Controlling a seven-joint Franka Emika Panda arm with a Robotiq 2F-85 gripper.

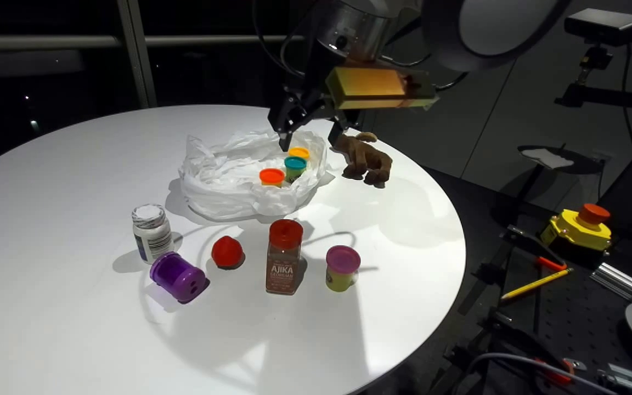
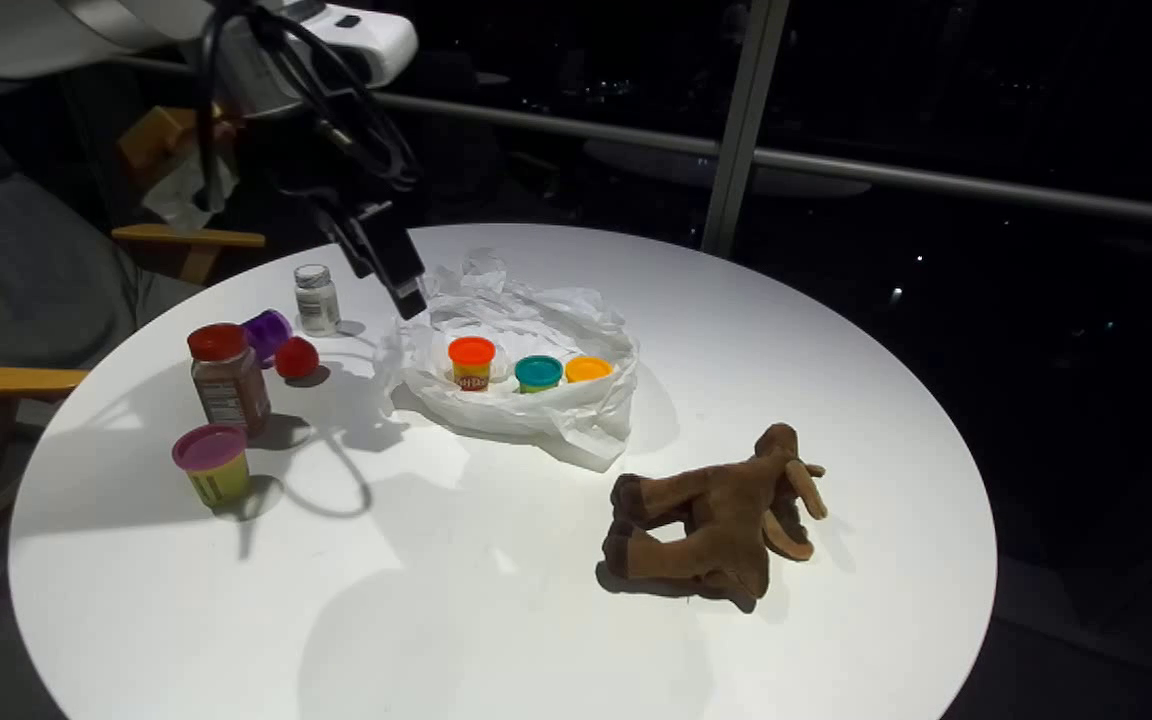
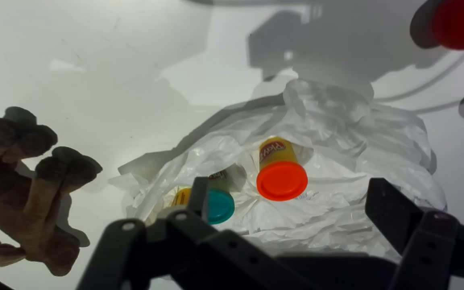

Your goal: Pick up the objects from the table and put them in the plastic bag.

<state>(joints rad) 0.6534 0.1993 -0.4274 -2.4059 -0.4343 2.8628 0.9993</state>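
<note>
Within the plastic bag (image 1: 228, 196): orange-lidded tub (image 2: 472, 363), teal-lidded tub (image 2: 539, 373), yellow-lidded tub (image 2: 589, 369). Above: gripper (image 3: 290, 201), spread wide, holding nothing. Release apparently complete; best to rise straight without snagging the bag before crossing to red ball (image 1: 227, 252) or brown toy animal (image 2: 731, 510) on the table (image 1: 47, 274).

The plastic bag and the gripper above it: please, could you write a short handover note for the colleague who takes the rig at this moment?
Gripper: open, holding nothing, above the plastic bag.
The plastic bag lies open on the white table.
Done: red-orange-lidded cup, teal-lidded cup and yellow-lidded cup are inside it.
Left, outside it on the table: purple-lidded cup, red-lidded jar, round red object, purple container on its side, white bottle, brown toy animal.
</note>
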